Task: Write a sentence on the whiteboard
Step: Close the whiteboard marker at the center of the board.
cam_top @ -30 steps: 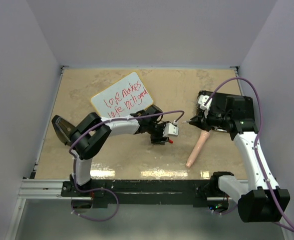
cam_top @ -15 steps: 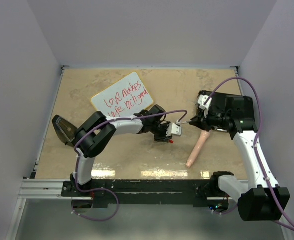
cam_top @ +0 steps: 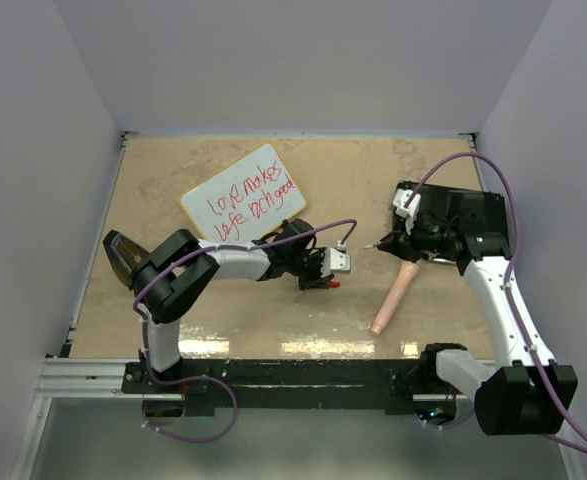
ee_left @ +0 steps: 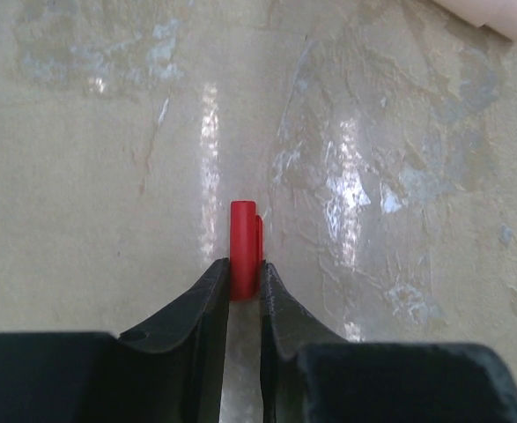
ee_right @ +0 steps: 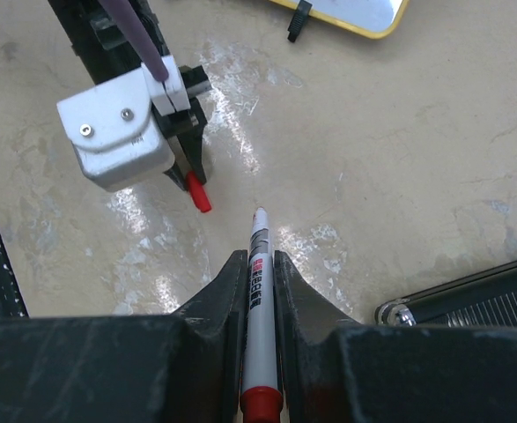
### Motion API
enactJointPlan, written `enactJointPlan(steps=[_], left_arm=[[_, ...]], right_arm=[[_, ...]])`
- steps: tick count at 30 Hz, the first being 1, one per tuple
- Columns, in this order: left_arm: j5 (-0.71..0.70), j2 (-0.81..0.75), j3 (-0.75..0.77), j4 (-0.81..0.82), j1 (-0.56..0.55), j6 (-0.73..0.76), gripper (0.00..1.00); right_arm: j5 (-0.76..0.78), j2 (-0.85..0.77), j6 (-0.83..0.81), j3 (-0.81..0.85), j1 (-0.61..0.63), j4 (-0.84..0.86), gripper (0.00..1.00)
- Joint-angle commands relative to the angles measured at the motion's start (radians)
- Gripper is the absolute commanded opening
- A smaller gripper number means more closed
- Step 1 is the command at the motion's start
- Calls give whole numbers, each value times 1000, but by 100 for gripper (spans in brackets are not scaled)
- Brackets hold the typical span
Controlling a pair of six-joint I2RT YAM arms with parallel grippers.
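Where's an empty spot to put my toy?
Bare table: far middle, between the whiteboard and the black case; near edge, between the left arm and the pink stick. Crowded: the center, where the left gripper with the red cap faces the right gripper with the marker.

red sentence (cam_top: 243, 200) on whiteboard (cam_top: 262, 158), "love makes life", rest unclear

**Robot lab test cell**

A beige tabletop (cam_top: 353, 180) is boxed in by plain white walls (cam_top: 303, 60) at top and sides. A left robot arm (cam_top: 238, 262) and a right robot arm (cam_top: 498, 300) are bolted to an aluminium rail (cam_top: 83, 378) at the bottom edge.
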Motion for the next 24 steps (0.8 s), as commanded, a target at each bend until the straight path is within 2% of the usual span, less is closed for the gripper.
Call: enactJointPlan(steps=[1, 6, 10, 13, 19, 24], left_arm=[[-115, -82, -96, 32, 14, -143, 10], [-205, -140, -182, 28, 12, -258, 17], [-242, -171, -248, 97, 11, -352, 39], [-247, -177, -281, 181, 6, -399, 49], [-250, -159, -295, 308, -23, -392, 50], [-247, -116, -294, 318, -49, -320, 41]], right_arm=[[-8, 11, -18, 25, -4, -2, 0], [-5, 28, -39, 33, -2, -19, 0], [-6, 37, -44, 36, -2, -23, 0], [-8, 37, -41, 35, -4, -19, 0], [-9, 42, -39, 36, -2, -16, 0], [-11, 48, -39, 36, -4, -16, 0]])
